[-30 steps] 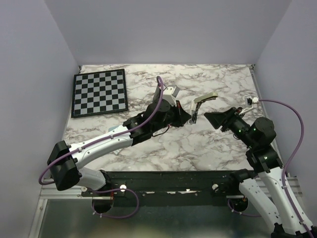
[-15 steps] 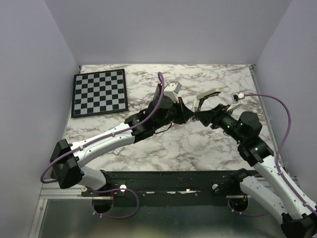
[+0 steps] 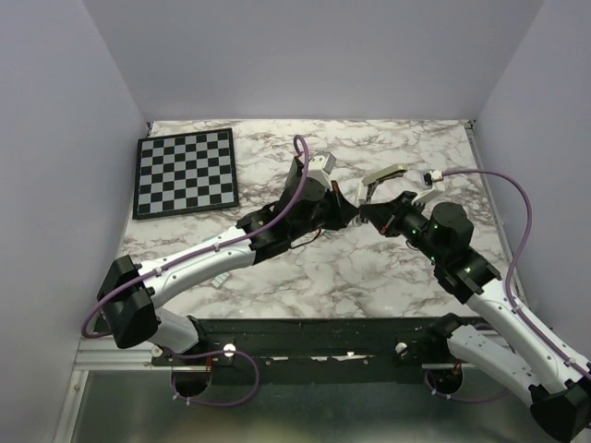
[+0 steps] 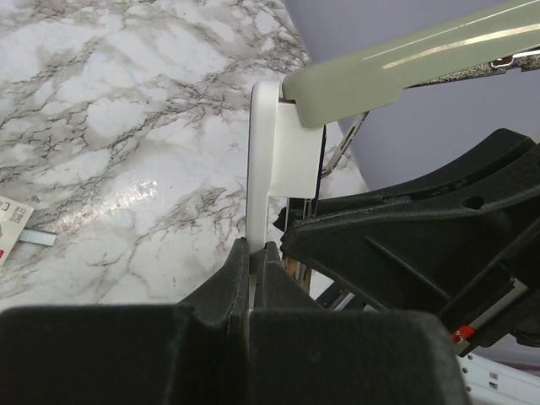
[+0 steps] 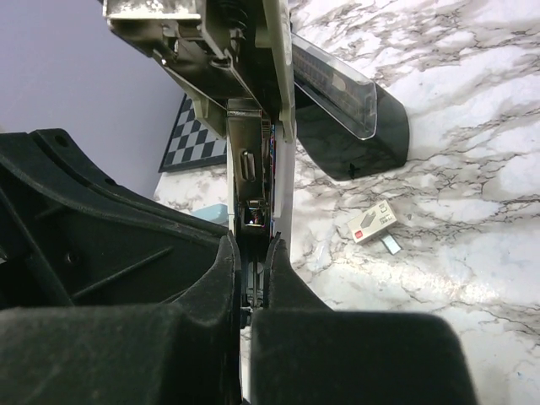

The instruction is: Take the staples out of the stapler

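Left claw [image 4: 256, 251] clenched on stapler [image 4: 283, 156] — held upright at centre of top view, hinged wide open; right claw [image 5: 251, 253] pinched on its inside from opposite side. I judge unloading barely begun: staples not visible, extraction left

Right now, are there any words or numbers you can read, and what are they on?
No text can be read anywhere.
On the small white box lying on the table: a red mark and dark print, too small to read.
On the stapler: no writing shows.
On the chessboard: squares only.
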Controlling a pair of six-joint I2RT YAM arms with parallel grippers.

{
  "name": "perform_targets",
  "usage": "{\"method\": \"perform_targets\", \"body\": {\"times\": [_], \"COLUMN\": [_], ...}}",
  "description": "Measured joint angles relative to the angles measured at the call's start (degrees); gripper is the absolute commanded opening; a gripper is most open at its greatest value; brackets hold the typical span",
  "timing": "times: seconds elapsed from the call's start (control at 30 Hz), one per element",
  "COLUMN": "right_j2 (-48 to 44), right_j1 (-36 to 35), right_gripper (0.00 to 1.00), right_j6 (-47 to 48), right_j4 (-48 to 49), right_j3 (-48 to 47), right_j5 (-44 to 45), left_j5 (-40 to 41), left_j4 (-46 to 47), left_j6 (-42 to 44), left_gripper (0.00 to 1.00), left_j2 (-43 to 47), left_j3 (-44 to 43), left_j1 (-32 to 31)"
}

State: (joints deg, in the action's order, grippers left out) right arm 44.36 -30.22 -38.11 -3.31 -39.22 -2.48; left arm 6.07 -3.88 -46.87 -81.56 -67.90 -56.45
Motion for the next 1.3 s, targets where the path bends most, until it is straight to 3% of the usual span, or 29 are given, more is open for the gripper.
{"method": "perform_targets", "body": {"times": [0.03, 0.13, 0.2, 0.23, 0.27, 0.4, 0.5, 0.7, 0.93, 1.3], "right_j2": [0.1, 0.8, 1.2, 1.3, 1.3, 2.2, 3.8, 11.3, 25.7, 43.0], "right_j1": [-0.1, -0.1, -0.1, -0.2, -0.2, 0.0, 0.1, 4.2, 17.2, 26.8], "right_gripper": [0.01, 0.01, 0.01, 0.01, 0.01, 0.01, 0.01, 0.01, 0.01, 0.04], "right_j6": [0.2, 0.4, 0.5, 0.5, 0.7, 2.8, 5.0, 9.9, 14.1, 15.2], "right_j4": [0.0, 0.1, 0.2, 0.2, 0.2, -1.8, -4.2, -7.0, -10.4, -13.0], "right_j3": [0.0, 0.0, 0.0, 0.0, 0.0, -0.9, -2.7, -7.4, -8.9, -11.3], "right_j5": [0.2, 0.3, 0.5, 0.7, 1.1, 6.9, 11.0, 15.4, 15.2, 10.9], "left_j5": [0.0, 0.0, 0.0, 0.0, -0.1, -2.6, -4.4, -5.0, 5.8, 19.9], "left_j4": [0.4, 1.0, 0.9, 0.9, 0.9, 0.8, 1.0, -2.4, -12.8, -24.3], "left_j6": [-0.1, -0.2, -0.2, -0.2, -0.5, -3.1, -4.0, -3.5, 1.1, 6.6], "left_gripper": [0.00, 0.12, 0.24, 0.65, 0.78, 0.84, 0.96, 0.99, 0.99, 0.99], "left_j2": [0.0, 0.0, -0.2, -0.3, -0.4, -0.4, 0.1, 3.1, 14.6, 33.7], "left_j3": [0.2, 0.7, 0.7, 0.7, 0.7, 0.9, 2.2, 5.5, 8.7, 17.7], "left_j1": [0.0, 0.2, 0.3, 0.4, 0.5, 0.8, 1.0, 1.7, 2.8, 14.2]}}
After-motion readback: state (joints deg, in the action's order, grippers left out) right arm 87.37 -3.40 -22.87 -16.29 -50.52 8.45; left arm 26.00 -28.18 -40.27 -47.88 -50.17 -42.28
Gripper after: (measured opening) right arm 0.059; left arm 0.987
